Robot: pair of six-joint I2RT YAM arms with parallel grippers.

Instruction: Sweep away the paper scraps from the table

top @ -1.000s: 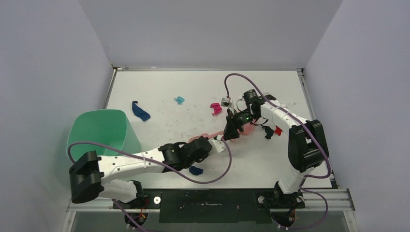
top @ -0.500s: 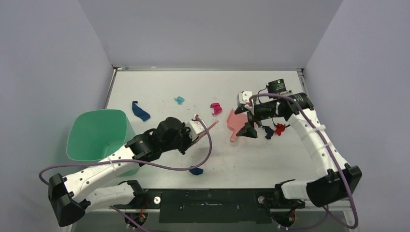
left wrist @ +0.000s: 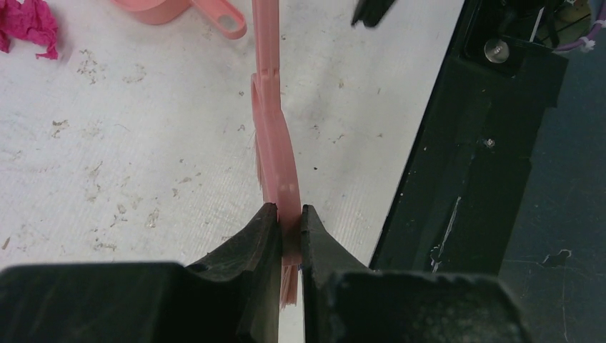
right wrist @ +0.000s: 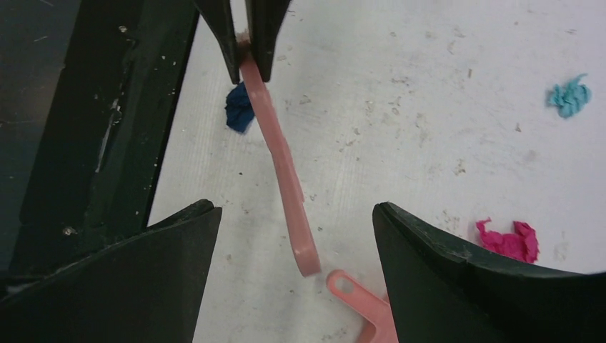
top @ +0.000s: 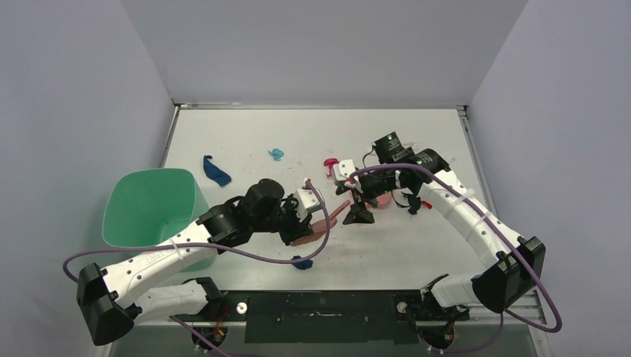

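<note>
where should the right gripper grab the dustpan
Probably the handle: the narrow strip sticking out of the dustpan, slim enough to span. Come down from above with the right gripper, open over it, one finger on each long edge. Grip behind the looped end, which lies close to the tip of the brush the left gripper holds.

We see plain pale lilac-grey walls (top: pixel 312 44) enclosing the white desk (top: pixel 245 134) on three sides; a metal rim (top: pixel 320 105) edges it; a black plate (top: pixel 320 316) runs along its near edge; the light is even.
</note>
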